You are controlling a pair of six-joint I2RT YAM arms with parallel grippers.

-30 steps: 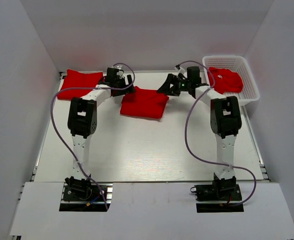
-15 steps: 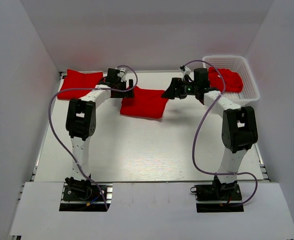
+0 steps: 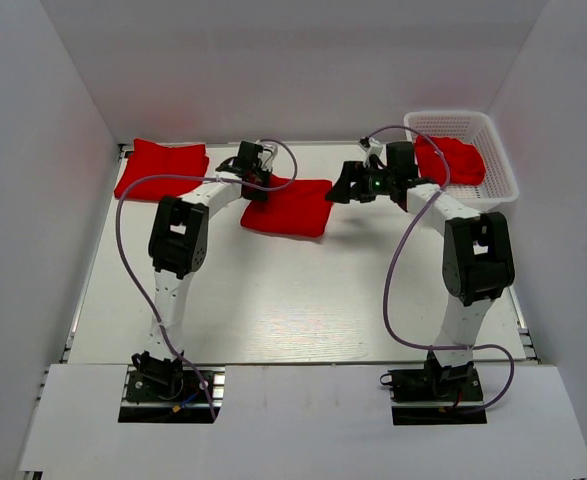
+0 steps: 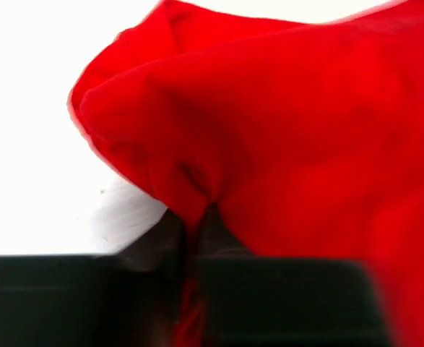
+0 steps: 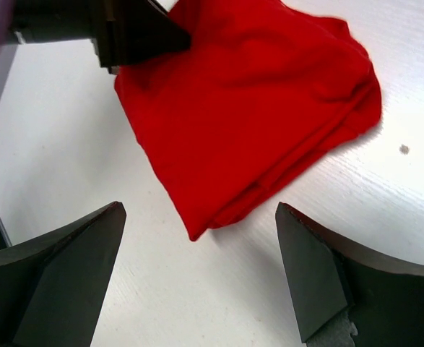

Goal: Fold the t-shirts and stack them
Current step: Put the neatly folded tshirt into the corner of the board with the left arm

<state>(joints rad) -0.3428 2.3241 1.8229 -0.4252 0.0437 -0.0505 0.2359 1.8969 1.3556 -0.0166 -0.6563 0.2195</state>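
Left hand (image 4: 196, 231) pinches a corner of the folded t-shirt (image 3: 295, 208), which lies between it and the wide-apart right hand (image 5: 197, 275). Stacking seems underway; next, carry it onto the stacked t-shirt (image 3: 161, 168) to the left.

1. In the left wrist view the middle t-shirt (image 4: 305, 130) is blurred and runs off the top and right edges.
2. The left gripper (image 4: 192, 249) is a dark blur there, cut off below.
3. From above, it hides one left corner of that cloth.
4. The basket (image 3: 503, 170) and right arm (image 3: 418, 190) cover part of the far t-shirt (image 3: 455, 160).
5. The right gripper (image 5: 198, 217) runs off the bottom edge.
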